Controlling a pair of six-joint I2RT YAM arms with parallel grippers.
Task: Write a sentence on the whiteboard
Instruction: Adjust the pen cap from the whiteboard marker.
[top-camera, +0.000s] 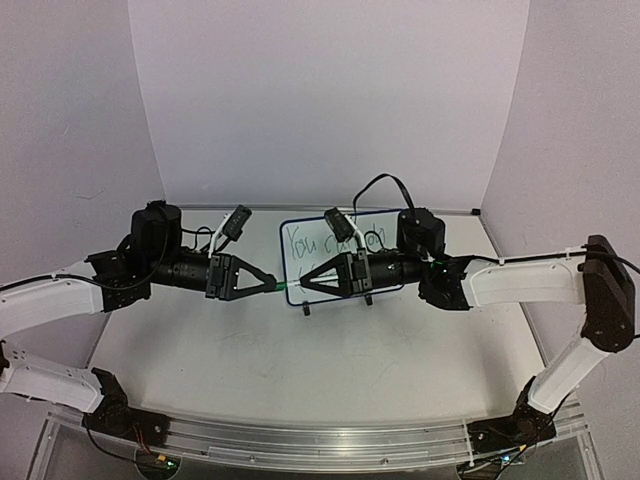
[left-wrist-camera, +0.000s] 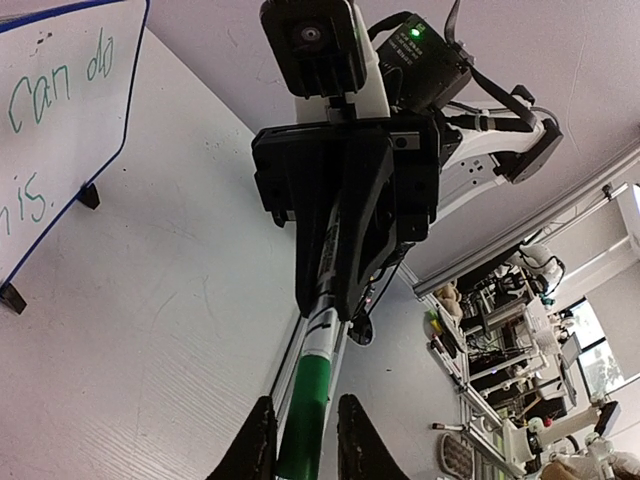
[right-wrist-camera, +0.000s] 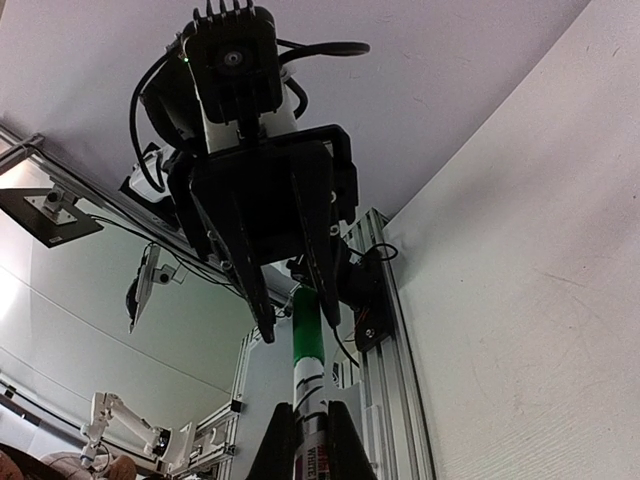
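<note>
The whiteboard (top-camera: 300, 232) stands on its clip feet at the back middle, and it also shows in the left wrist view (left-wrist-camera: 70, 160). The green sentence (top-camera: 330, 243) is on it; "can do" and "is." (left-wrist-camera: 60, 95) can be read, and in the top view part of it is hidden by my right gripper. The marker (top-camera: 287, 287) lies level between both grippers with its green cap (left-wrist-camera: 312, 390) on. My right gripper (right-wrist-camera: 305, 410) is shut on the white barrel (right-wrist-camera: 310, 385). My left gripper (left-wrist-camera: 303, 405) is around the cap (right-wrist-camera: 307, 330), with a small gap at one finger.
The white table (top-camera: 300, 370) lies under both arms. An aluminium rail (top-camera: 320, 435) runs along its near edge. White walls (top-camera: 330, 90) close the back and sides. One of the whiteboard's black clip feet (top-camera: 306, 310) stands just under the grippers.
</note>
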